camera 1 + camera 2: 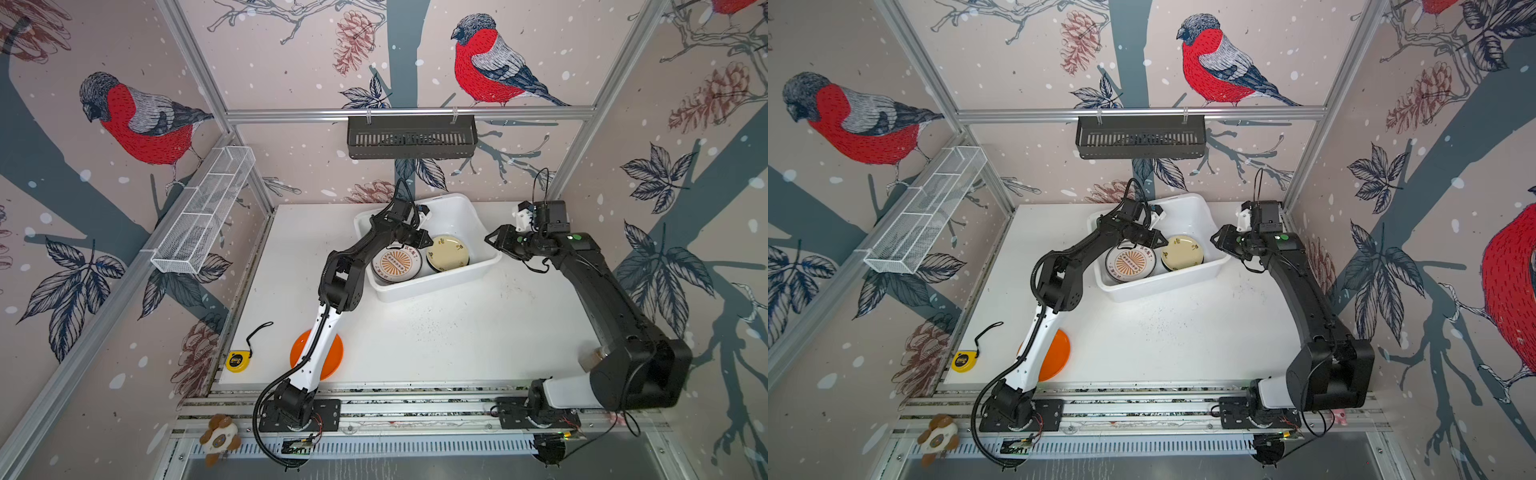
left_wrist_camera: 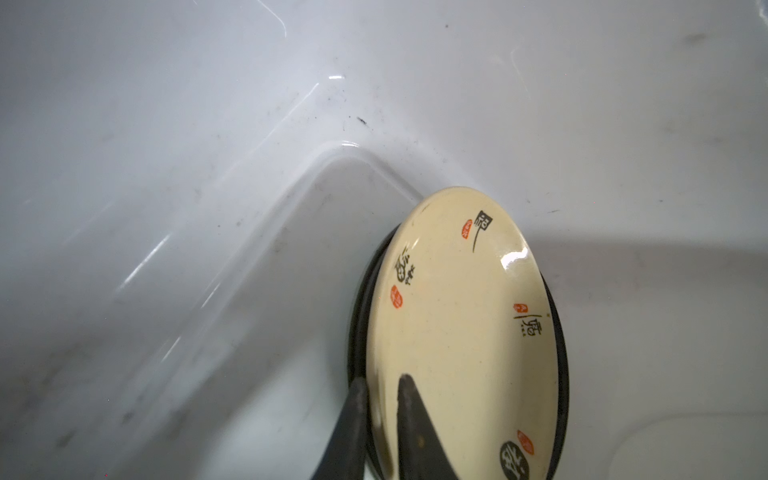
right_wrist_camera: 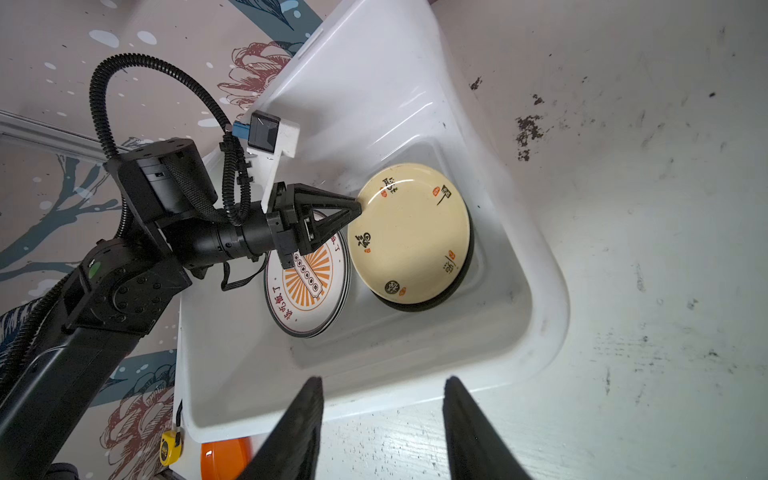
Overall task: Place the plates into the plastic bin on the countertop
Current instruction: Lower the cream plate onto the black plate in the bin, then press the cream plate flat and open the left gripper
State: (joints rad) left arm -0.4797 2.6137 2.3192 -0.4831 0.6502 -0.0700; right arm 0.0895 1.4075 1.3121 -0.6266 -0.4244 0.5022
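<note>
In the bin (image 3: 374,91), my left gripper (image 2: 382,378) has its fingers on either side of the cream plate (image 2: 457,332) rim. I cannot tell if it pinches. All views but the left wrist one show the sunburst plate (image 3: 291,303) beside it. The orange plate (image 1: 332,353) lies outside the bin. My right gripper (image 3: 382,380) gapes empty near the bin. Both binned plates carry Chinese signs.
</note>
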